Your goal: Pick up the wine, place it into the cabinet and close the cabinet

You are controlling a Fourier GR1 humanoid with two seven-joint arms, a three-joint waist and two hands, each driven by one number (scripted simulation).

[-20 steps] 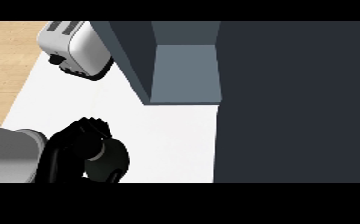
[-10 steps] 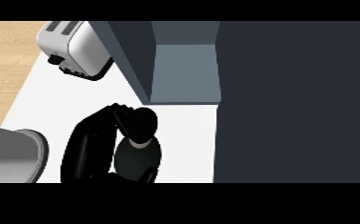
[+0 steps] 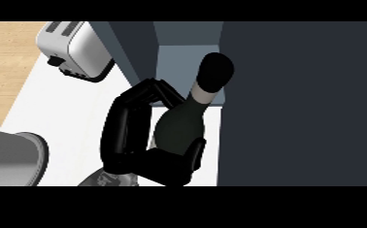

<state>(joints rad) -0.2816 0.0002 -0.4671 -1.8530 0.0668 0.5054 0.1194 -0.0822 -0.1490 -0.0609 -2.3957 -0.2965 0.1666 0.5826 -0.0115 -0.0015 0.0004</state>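
Note:
A dark green wine bottle [image 3: 179,125] with a pale neck band and a black cap [image 3: 215,72] stands tilted in the middle of the head view. My left hand [image 3: 154,164] is shut on it: fingers [image 3: 129,120] curl round its left side and the thumb [image 3: 195,153] presses on its right. The cap reaches up into the opening of the grey cabinet [image 3: 183,57]. The cabinet's dark door [image 3: 294,105] stands open, filling the right of the view. My right hand does not show.
A silver toaster [image 3: 75,50] sits on the white counter [image 3: 64,105] at the upper left, close to the cabinet's left wall [image 3: 136,52]. A grey rounded shape [image 3: 20,159] lies at the lower left edge. Wood flooring [image 3: 18,47] shows beyond the counter's left edge.
The hand has risen from the lower left counter and moved right and forward with the bottle. The bottle's cap now reaches the cabinet opening.

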